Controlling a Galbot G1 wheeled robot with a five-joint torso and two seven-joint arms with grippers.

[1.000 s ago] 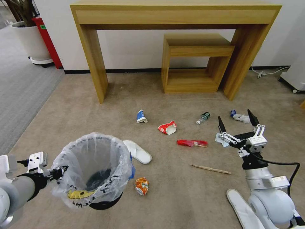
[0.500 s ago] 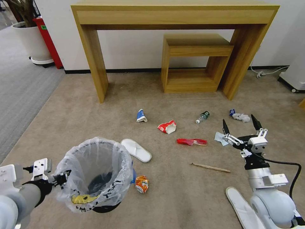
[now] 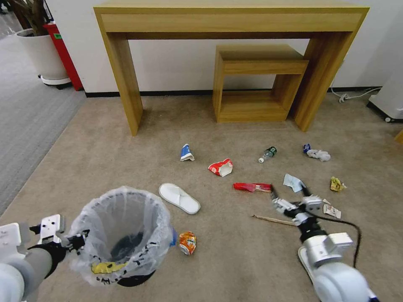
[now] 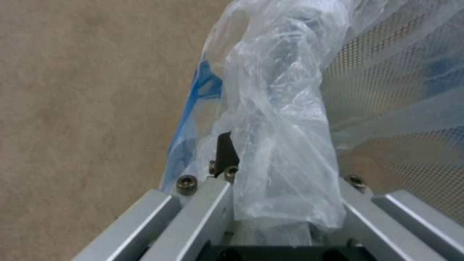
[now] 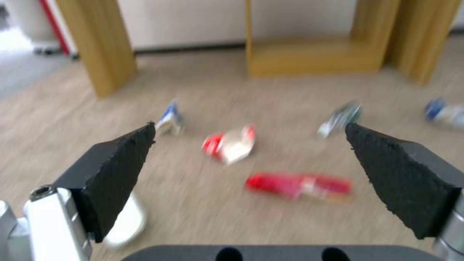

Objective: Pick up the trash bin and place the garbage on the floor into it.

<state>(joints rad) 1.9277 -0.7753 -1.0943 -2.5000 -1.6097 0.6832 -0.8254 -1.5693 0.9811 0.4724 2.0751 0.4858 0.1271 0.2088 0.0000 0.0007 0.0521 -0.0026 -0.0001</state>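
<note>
Litter round trash bin (image 3: 121, 235), slipper (image 3: 179, 198) near, right gripper (image 3: 289, 193) open

The trash bin (image 3: 121, 235) hangs at the robot's left, the left gripper (image 3: 77, 242) clamped on its rim. A slipper (image 3: 179, 198) lies just beyond it on the floor (image 3: 126, 155), a crushed can (image 3: 187, 243) to its right. The right gripper (image 3: 289, 197) hovers wide open above a wooden stick (image 3: 275, 220). Farther back lie a paper bowl (image 3: 221, 167) and bottle (image 3: 268, 154), before the table (image 3: 231, 25).
</note>
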